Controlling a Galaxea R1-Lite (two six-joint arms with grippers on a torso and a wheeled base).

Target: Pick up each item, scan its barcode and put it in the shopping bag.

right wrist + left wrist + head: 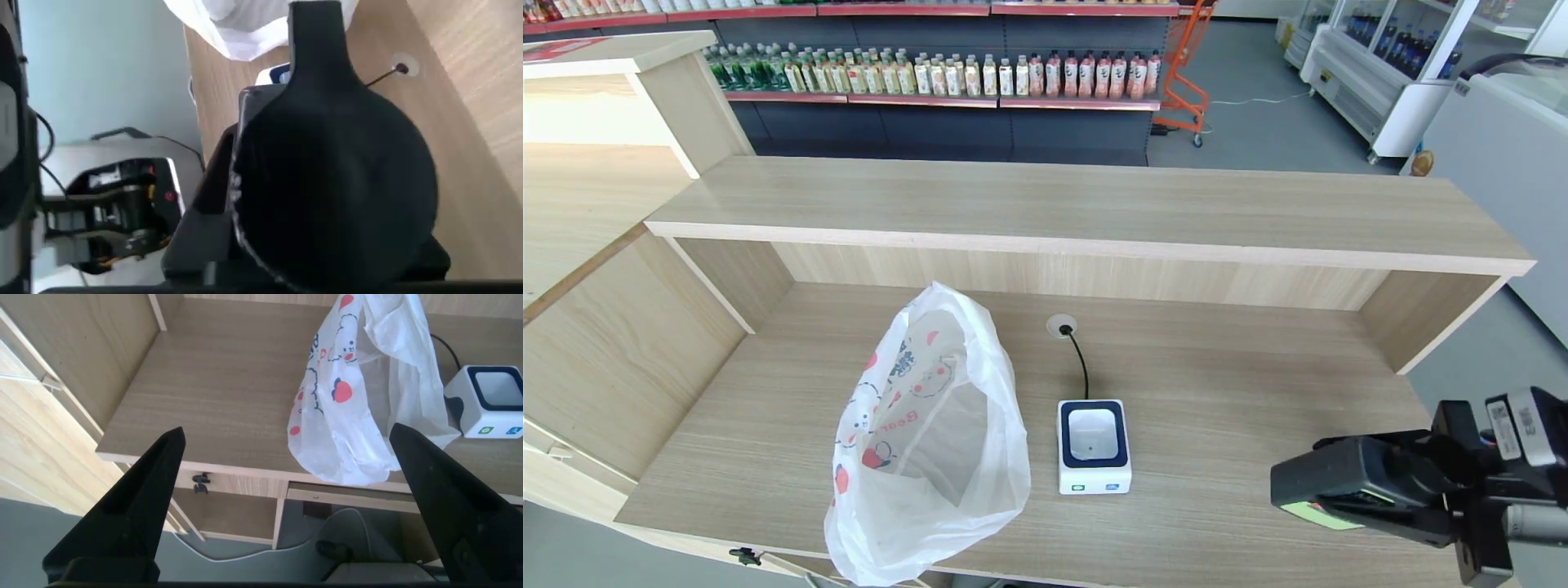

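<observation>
Right of the scanner (1094, 445), my right gripper (1437, 490) pinches a black item (1331, 482), unscanned I judge; the shopping bag (931, 441) looks empty; my left gripper (286, 433) is spread.

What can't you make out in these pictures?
Black item: right wrist view, too close and dark to name; no barcode shows.
Right tool: head view, its black fingers blend into the black item it holds.
Shopping bag inside: head view, crumpled plastic hides the bottom.
Barcode scanner: right wrist view, mostly behind the black item.
</observation>
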